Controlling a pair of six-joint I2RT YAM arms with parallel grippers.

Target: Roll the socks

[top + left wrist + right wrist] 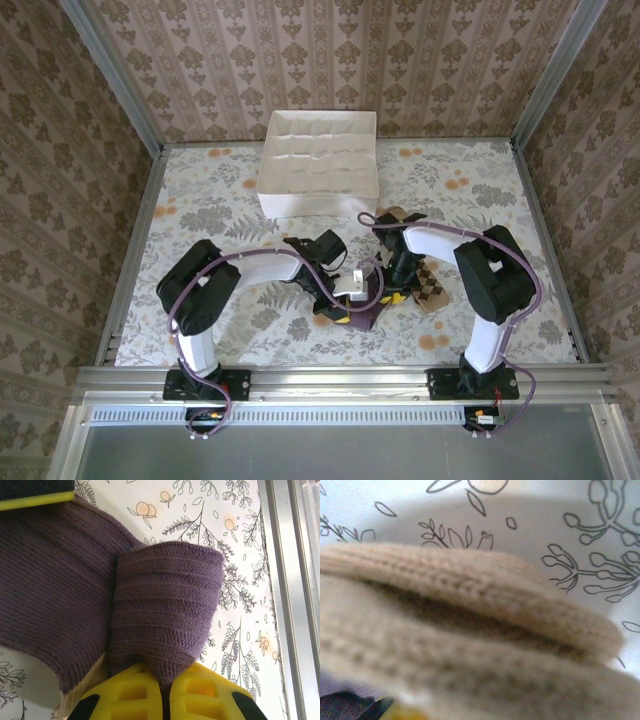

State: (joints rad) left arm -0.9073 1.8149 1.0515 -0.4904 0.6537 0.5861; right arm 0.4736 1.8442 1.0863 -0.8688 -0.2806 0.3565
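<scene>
Left end effector [162, 680] clamped on purple sock [165, 610], right end effector [398, 287] state unclear, tan cuff [470, 595] blurred

Black-white arms [480, 275], purple cables [262, 254], yellow fingertips [125, 697], seemingly slotted

light: bright, even | shadows: soft | right wrist view: near sock [470, 680] blurred

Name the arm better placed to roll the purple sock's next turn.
Left. The left gripper is shut on a folded flap of the purple sock, so it can probably roll from there. The right gripper sits by tan fabric, its grip unclear.
</scene>
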